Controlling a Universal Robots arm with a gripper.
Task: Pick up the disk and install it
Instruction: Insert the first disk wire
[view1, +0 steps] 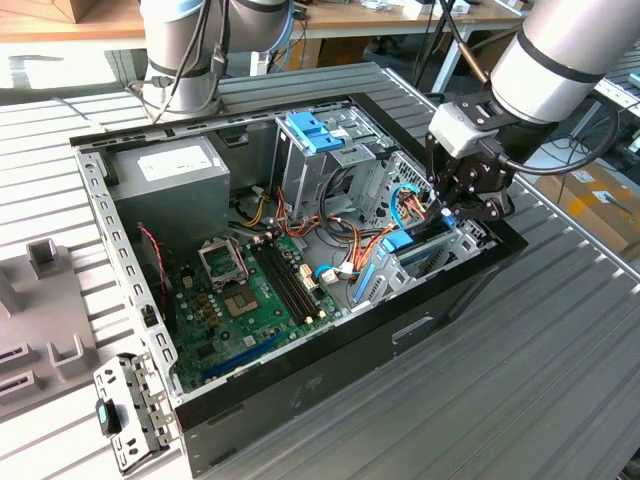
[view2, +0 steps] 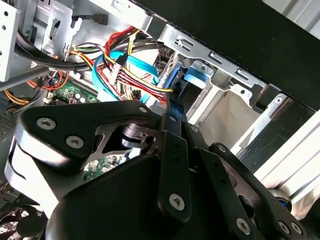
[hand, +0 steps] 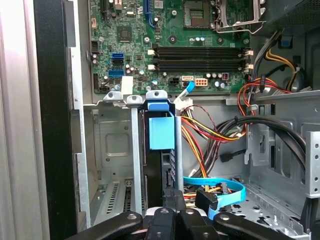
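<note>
The disk (view1: 415, 250) stands on edge in the metal drive bay at the open computer case's corner, on the exterior view's right. It has a dark body and bright blue rails. In the first wrist view its blue end tab (hand: 161, 132) sits between the bay's metal walls. My gripper (view1: 448, 212) hangs right over the disk's end nearest the case wall. In both wrist views the fingers meet in a narrow point (view2: 172, 112) (hand: 172, 197) against the disk's edge (view2: 172, 75), shut, and I see nothing held between them.
Coloured cable bundles (view1: 340, 240) and a pale blue flat cable (hand: 220, 192) crowd the space beside the bay. The motherboard (view1: 250, 300), a grey power supply (view1: 170, 170) and a paler blue tray (view1: 315, 130) are in the case. A second arm's base (view1: 180, 50) stands behind.
</note>
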